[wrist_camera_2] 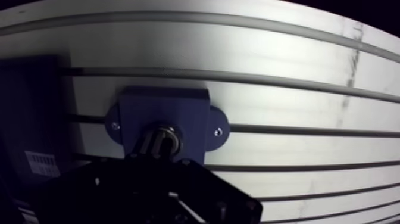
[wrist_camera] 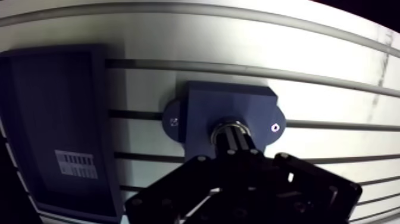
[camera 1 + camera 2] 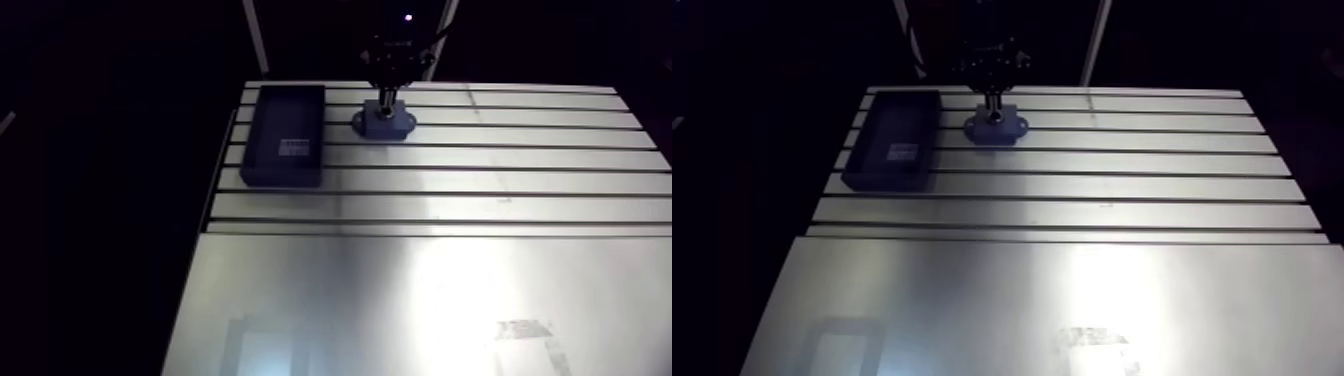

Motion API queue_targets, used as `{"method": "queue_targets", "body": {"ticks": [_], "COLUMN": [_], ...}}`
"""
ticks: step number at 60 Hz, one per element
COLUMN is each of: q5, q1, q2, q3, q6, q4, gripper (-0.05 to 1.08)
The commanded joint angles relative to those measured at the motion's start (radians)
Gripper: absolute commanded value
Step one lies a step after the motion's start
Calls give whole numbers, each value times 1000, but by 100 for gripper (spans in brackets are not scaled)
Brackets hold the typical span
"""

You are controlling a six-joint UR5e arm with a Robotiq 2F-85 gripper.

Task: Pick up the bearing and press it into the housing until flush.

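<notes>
**While the jaws sit on the housing, a tray lies close beside it**

Where the arm comes down, a dark tray (image 3: 290, 115) lies just beside the housing (image 2: 202, 101), apart from it, with a white printed label (image 3: 294, 150) on its floor. Nothing else stands near the housing, and nothing lies between it and the tray.

The housing is a dark blue block with a rounded ear at each side, a screw (image 2: 174, 123) in one ear and another screw (image 2: 275, 127) in the other. It sits flat on the table (image 3: 450, 180), across two of its slots. The bearing (image 2: 223, 126) shows as a bright metal ring in the middle of the housing.

The wrist (image 3: 398, 55) hangs straight down over the housing at the far end of the table. The jaws are drawn almost together, and the fingertips (image 2: 237, 142) meet the bearing from above. Whether they pinch any part of it cannot be told.

The far half of the table is ribbed aluminium with long parallel slots. The near half is a smooth plate (image 3: 400, 300) with bright glare on it. Around the table, all is dim.
</notes>
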Motion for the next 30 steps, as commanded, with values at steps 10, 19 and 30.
{"method": "queue_targets", "body": {"ticks": [10,19,30], "q5": [0,0,-1], "q1": [2,-1,-4], "q2": [0,0,0], "q3": [2,7,7], "q6": [-2,-2,-2], "q4": [1,2,5], "gripper": [104,104,104]}}
